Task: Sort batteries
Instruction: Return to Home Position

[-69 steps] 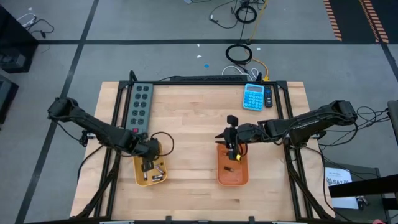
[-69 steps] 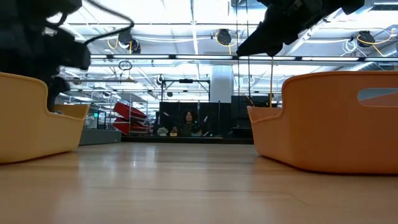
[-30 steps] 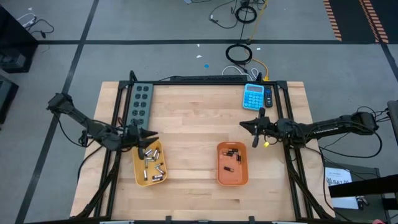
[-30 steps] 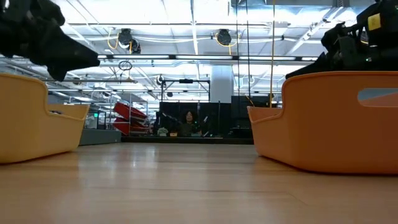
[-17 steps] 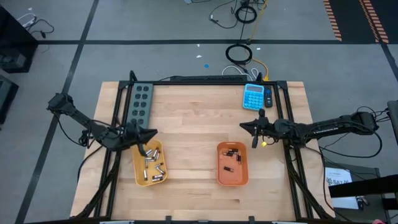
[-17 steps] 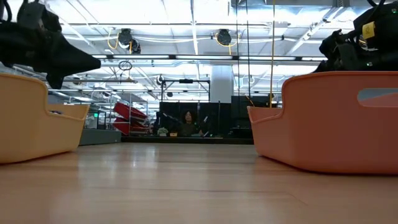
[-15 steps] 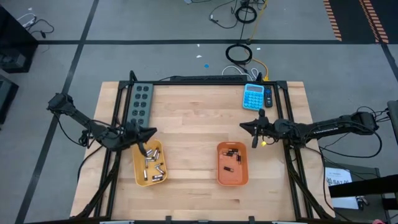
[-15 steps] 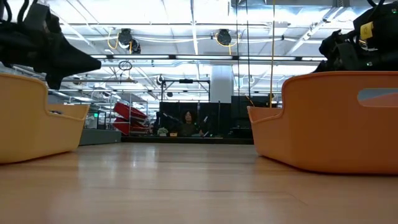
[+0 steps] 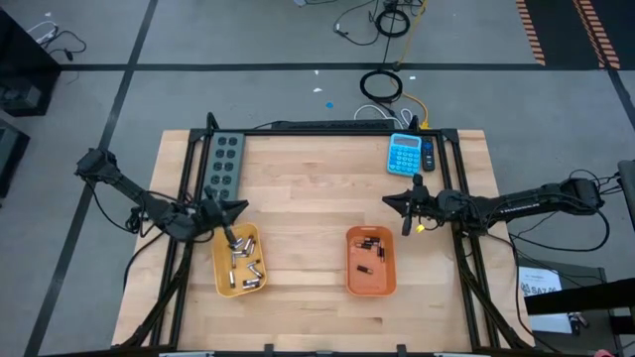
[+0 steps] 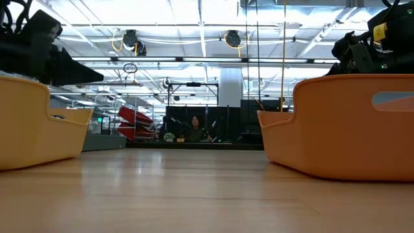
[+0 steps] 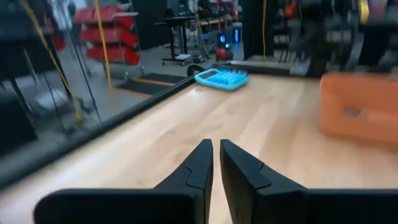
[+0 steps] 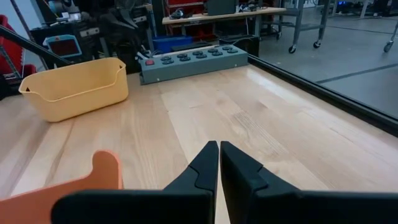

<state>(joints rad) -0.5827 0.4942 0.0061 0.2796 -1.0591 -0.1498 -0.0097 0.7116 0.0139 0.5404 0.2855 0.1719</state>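
Several small batteries [image 9: 243, 260] lie in the yellow tray [image 9: 220, 270] at the near left of the table. A few more batteries [image 9: 372, 246] lie in the orange tray [image 9: 369, 284] near the middle. My left gripper [image 9: 241, 207] hangs level just beyond the yellow tray's far end, pointing toward the table's right. It is shut and empty in the left wrist view [image 11: 216, 144]. My right gripper [image 9: 387, 201] hovers beyond the orange tray's far right corner, pointing left, shut and empty [image 12: 219, 145].
A grey power strip [image 9: 223, 164] lies along the far left edge. A blue calculator [image 9: 405, 154] lies at the far right. Black frame rails [image 9: 458, 188] run along the table's sides. Bare wood lies between the trays [image 9: 303, 238]. A person [image 10: 195, 123] stands far off in the room.
My left gripper has risen beside the yellow tray's far end and swung up from pointing down to level, and its fingers have drawn together. My right gripper has moved out from over the orange tray to beyond its far right corner and sunk a little. The batteries lie as before in both trays.
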